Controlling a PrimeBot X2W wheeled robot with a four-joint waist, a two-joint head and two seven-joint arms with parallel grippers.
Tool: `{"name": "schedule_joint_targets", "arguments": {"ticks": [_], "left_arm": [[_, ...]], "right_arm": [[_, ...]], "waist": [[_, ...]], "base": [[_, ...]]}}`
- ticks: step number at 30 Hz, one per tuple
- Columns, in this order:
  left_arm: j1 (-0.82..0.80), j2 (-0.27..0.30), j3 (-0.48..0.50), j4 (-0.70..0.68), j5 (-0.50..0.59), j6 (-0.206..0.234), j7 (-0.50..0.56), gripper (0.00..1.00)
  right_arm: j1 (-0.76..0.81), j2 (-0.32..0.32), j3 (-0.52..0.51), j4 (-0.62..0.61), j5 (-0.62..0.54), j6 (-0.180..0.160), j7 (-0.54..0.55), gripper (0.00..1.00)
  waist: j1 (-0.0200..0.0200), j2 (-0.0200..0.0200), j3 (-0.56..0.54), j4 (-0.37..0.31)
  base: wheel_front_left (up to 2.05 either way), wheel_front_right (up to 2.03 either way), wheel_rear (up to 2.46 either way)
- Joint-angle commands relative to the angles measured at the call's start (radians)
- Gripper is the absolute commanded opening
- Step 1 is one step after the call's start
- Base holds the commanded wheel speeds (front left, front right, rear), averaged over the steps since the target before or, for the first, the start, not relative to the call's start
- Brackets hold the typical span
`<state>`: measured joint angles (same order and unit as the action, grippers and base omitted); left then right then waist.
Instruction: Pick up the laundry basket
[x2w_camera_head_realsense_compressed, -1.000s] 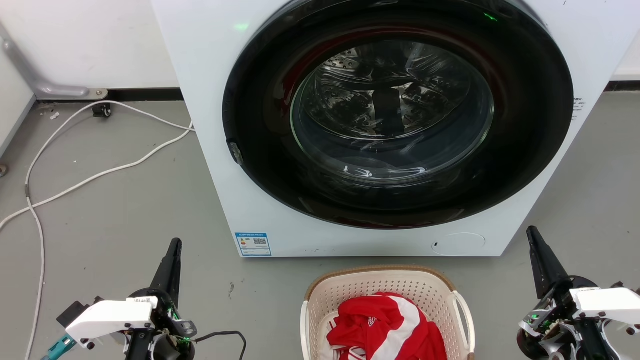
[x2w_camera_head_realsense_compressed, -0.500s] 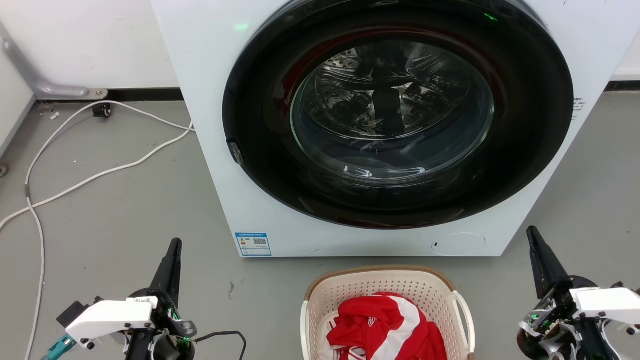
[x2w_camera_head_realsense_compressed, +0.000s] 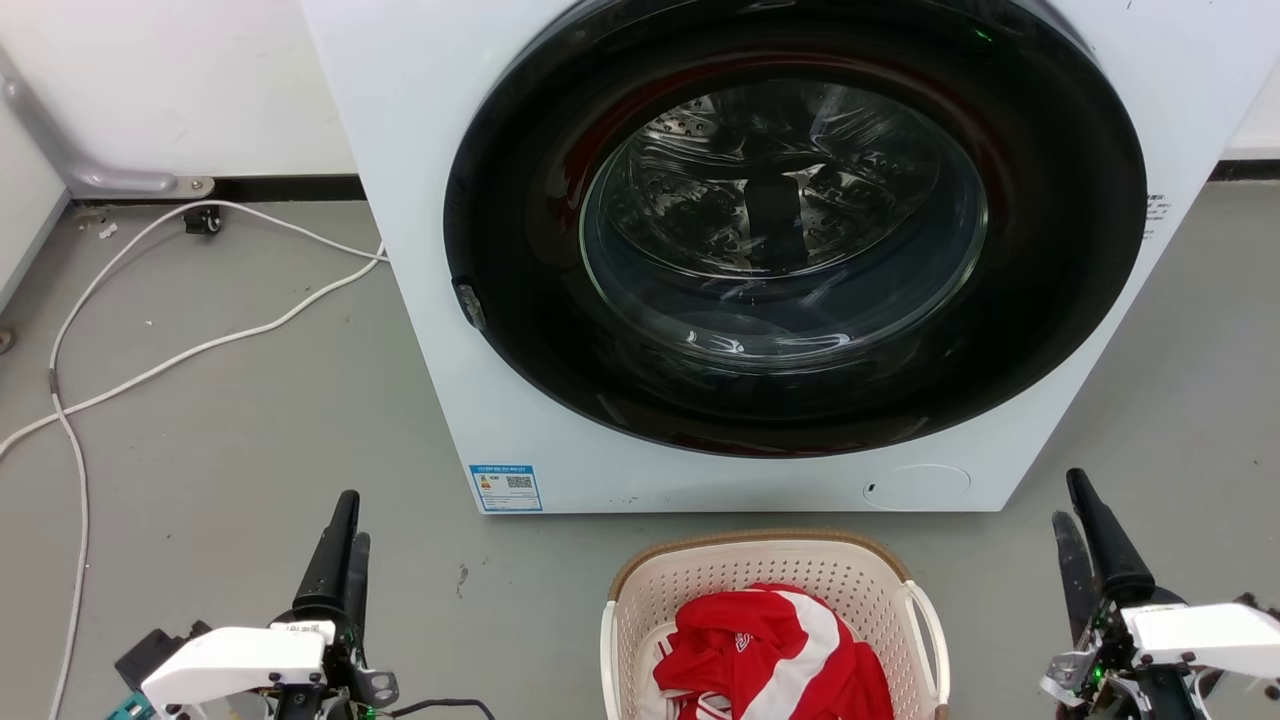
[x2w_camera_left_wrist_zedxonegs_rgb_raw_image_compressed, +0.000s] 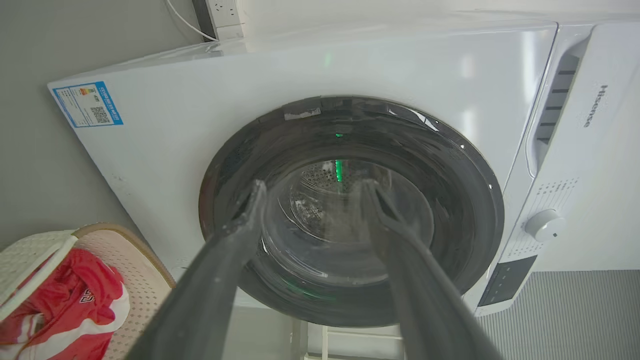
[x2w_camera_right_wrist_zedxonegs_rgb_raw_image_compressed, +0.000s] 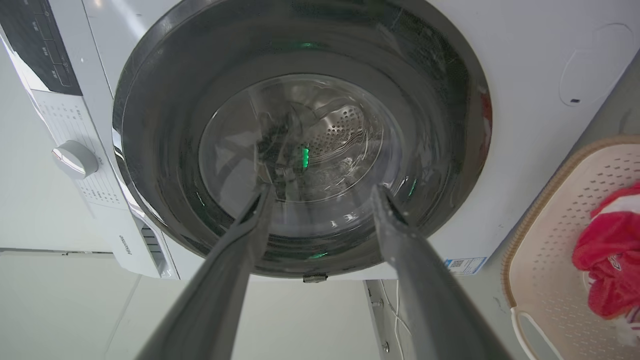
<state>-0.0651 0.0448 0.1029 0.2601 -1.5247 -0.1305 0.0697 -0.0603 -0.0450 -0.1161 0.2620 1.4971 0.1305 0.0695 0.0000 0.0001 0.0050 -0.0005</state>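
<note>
Evidently both tools have just spread. Half a second back each showed as a single dark spike in the head view, whereas now the left tool and the right tool each show two separate fingers, and both sit a little lower in that view. The wrist views agree: each pair of fingers stands well apart, released, with nothing between them but the washer door beyond. The laundry basket rests on the floor just in front of the washer, between the two tools and well apart from each, with a red and white garment heaped inside. The white handle on its right side is untouched. I judge this as readiness for the reach. The tools flank the basket with fingers parted, but each must yet travel inward and down to a handle or the rim before any lift.
</note>
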Motion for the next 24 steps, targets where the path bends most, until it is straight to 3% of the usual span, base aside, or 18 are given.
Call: {"name": "schedule_joint_targets", "arguments": {"ticks": [1, 17, 24], "left_arm": [[-0.022, 0.003, 0.000, -0.025, 0.031, 0.000, -0.009, 1.00], [-0.016, 0.004, -0.047, -0.099, 0.403, 0.054, -0.084, 1.00], [-0.014, 0.005, -0.069, -0.109, 0.534, 0.075, -0.111, 1.00]], "right_arm": [[-0.016, -0.002, 0.000, -0.031, -0.044, 0.000, -0.009, 1.00], [0.015, -0.003, 0.042, -0.132, -0.492, 0.000, -0.083, 1.00], [0.029, -0.003, 0.038, -0.143, -0.636, 0.000, -0.110, 1.00]], "waist": [[0.0000, -0.0001, 0.000, 0.000], [0.0000, -0.0001, 0.003, 0.001], [0.0000, -0.0001, 0.005, 0.002]], "base": [[0.00, 0.00, 0.00], [0.00, 0.00, 0.00], [0.00, 0.00, 0.00]]}}
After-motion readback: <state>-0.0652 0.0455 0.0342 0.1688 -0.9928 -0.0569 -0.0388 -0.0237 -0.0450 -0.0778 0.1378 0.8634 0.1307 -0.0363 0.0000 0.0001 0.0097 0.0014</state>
